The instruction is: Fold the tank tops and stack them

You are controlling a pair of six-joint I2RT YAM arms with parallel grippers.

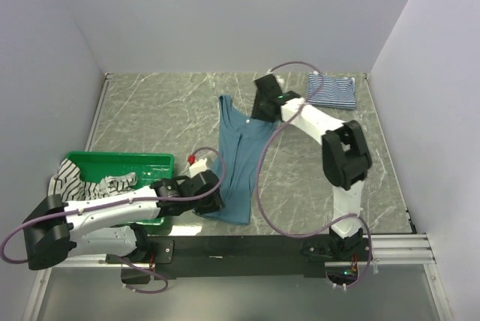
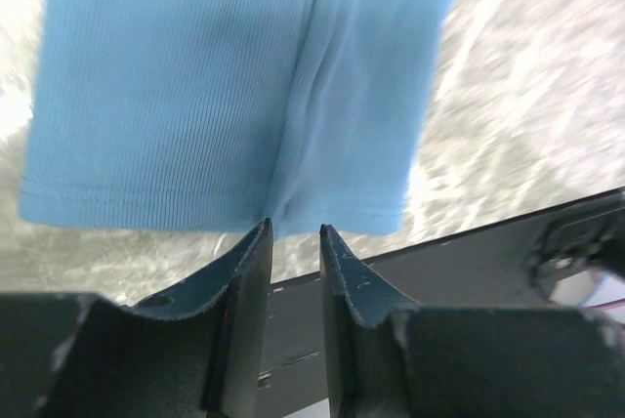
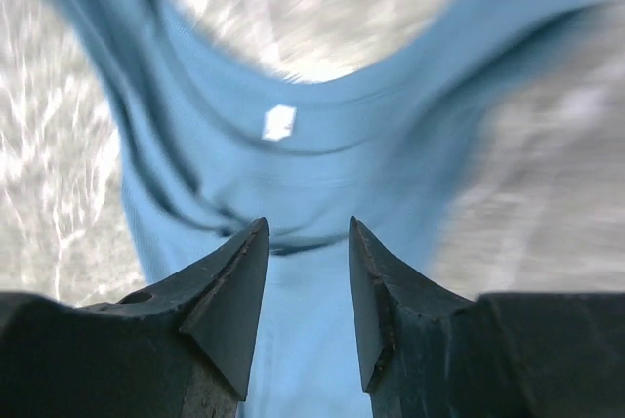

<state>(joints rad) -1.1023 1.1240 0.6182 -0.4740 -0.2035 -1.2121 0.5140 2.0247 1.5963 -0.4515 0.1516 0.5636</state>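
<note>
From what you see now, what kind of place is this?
Probably a robot test cell: plain white walls enclose a grey marble-patterned table, two white-and-black arms are bolted at its edge, and a green plastic basket holds black-and-white striped cloth.

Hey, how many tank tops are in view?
3. The teal tank top lies spread mid-table; the folded fine-striped tank top sits at the far right corner; the black-and-white striped tank top is bunched at the green basket, near left. The basket may hide more.
</note>
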